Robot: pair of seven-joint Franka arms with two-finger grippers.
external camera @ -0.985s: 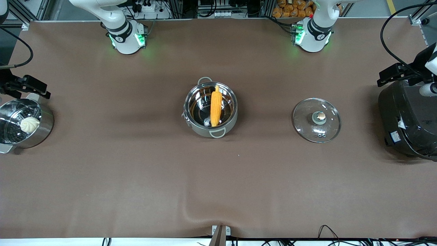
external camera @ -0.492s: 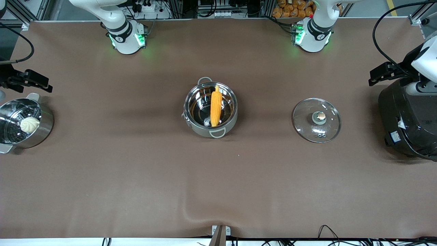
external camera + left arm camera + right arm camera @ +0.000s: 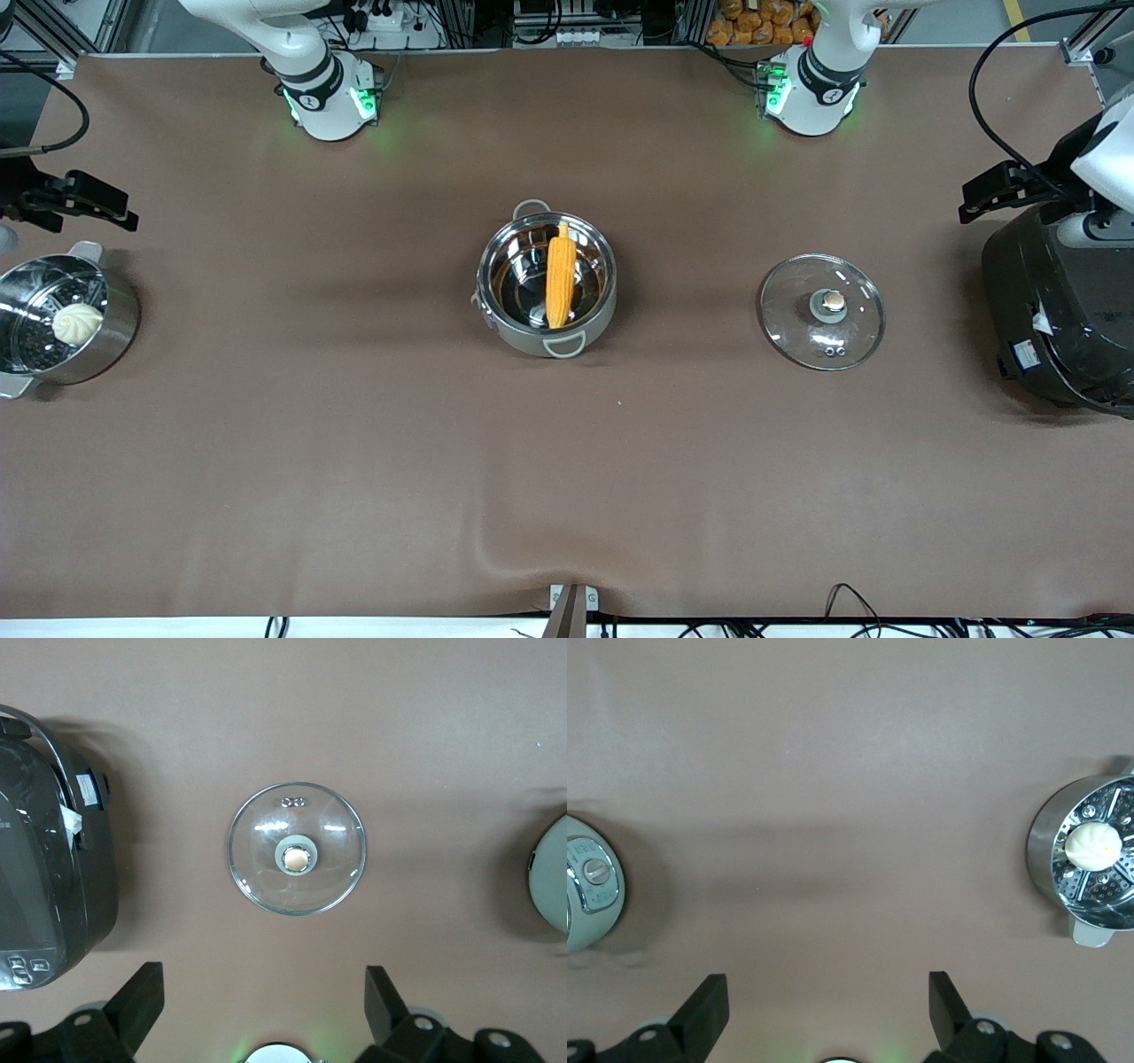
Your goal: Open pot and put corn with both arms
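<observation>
The pot (image 3: 532,341) stands uncovered mid-table, with the orange corn (image 3: 559,275) lying inside it. Its glass lid (image 3: 822,311) with the copper knob rests flat on the cloth toward the left arm's end. My left gripper (image 3: 263,979) hangs open and empty high above the table beside the lid (image 3: 297,849); its hand (image 3: 1005,190) shows over the black cooker. My right gripper (image 3: 826,983) is open and empty too, its hand (image 3: 78,199) up by the steamer pot. A sliver of the pot (image 3: 586,873) shows in the right wrist view.
A steel steamer pot (image 3: 115,332) holding a white bun (image 3: 77,322) sits at the right arm's end. A big black cooker (image 3: 1054,310) stands at the left arm's end. Brown cloth covers the table, with a wrinkle (image 3: 496,549) near the front edge.
The right hand has drifted a little toward the arms' bases, away from the steamer pot. The left hand has shifted slightly over the cooker. Pot, corn and lid have not moved.
</observation>
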